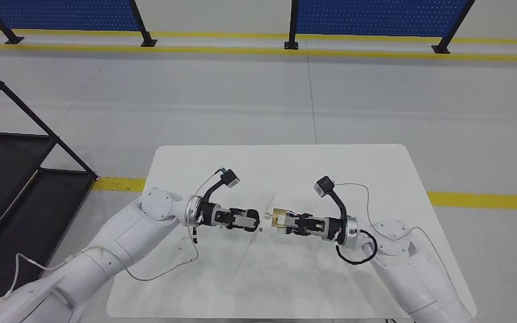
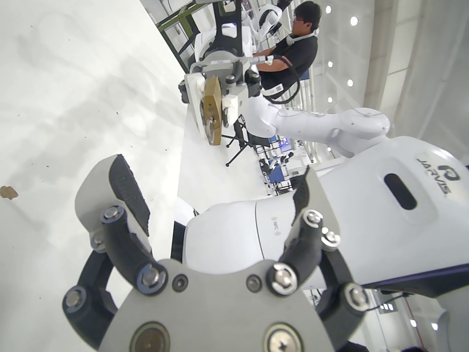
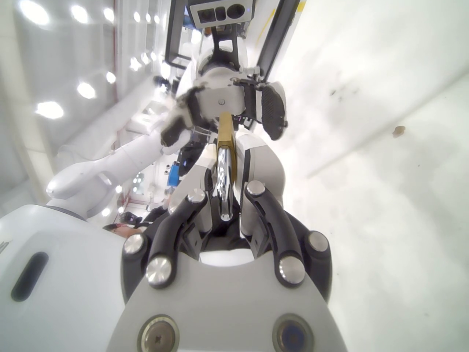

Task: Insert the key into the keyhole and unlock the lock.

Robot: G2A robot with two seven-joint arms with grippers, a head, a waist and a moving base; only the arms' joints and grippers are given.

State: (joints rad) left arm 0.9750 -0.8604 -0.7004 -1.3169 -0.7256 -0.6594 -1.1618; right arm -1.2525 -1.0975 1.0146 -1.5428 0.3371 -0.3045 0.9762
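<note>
Entry: state of the unlock task.

My right tool (image 3: 224, 184) was narrow, clamped on the lock (image 2: 211, 107) at its shackle (image 3: 223, 170) end. It held the brass body over the middle of the tabletop (image 1: 363, 178), lifted off it as far as I could judge.

The lock's free end was turned toward my left tool (image 2: 216, 181). On that end sat a silver disc (image 2: 210, 126), which I took for the keyhole. Whether a key already sat in it was too small to tell.

My left tool was spread wide and held nothing. It faced the lock from near by, with a gap between them.

A small brown scrap (image 2: 8, 192) lay on the tabletop off to one side; I could not identify it.

Judgement on progress:
- Done: the lock was picked up and presented end-on to the other arm.
- Not confirmed: insertion of the key.
- Not done, as far as I could see: the shackle looked seated in the body, so I took the lock as not yet opened.

What was left depended on the key's place. If it was seated, a grip on it and a turn; if not, fetching it first.
</note>
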